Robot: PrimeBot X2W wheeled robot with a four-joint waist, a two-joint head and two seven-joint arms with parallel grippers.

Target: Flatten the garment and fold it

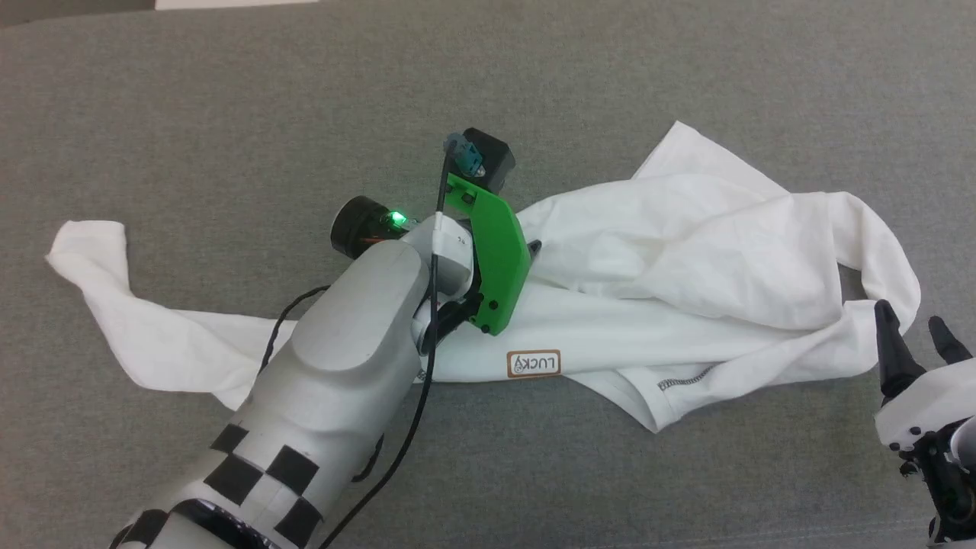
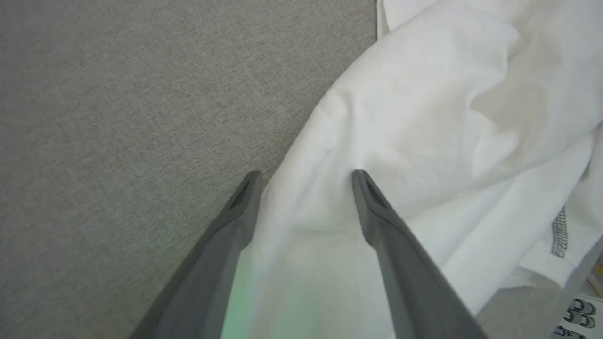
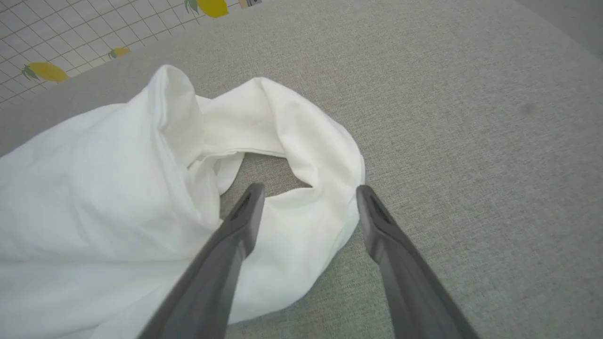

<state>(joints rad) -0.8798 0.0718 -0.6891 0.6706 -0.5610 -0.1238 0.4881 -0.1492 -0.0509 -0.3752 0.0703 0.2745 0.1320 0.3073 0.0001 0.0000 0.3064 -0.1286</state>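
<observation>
The garment [image 1: 686,252], a white T-shirt, lies crumpled in a long band across the grey surface, its "LUCKY" patch [image 1: 534,364] facing up near the front edge. My left arm reaches over its middle; the green wrist bracket [image 1: 496,244] hides most of the fingers. In the left wrist view my left gripper [image 2: 306,181] is open, straddling the far edge of the garment [image 2: 424,117], cloth between the fingers. My right gripper [image 1: 911,335] is open at the shirt's right end. Its fingers [image 3: 309,193] stand over a loop of the garment [image 3: 118,188].
Grey woven surface [image 1: 229,114] stretches all around the shirt. A white object [image 1: 236,3] shows at the top edge. A tiled surface with a lemon print [image 3: 47,28] lies beyond the shirt. A black cable [image 1: 427,320] runs along my left forearm.
</observation>
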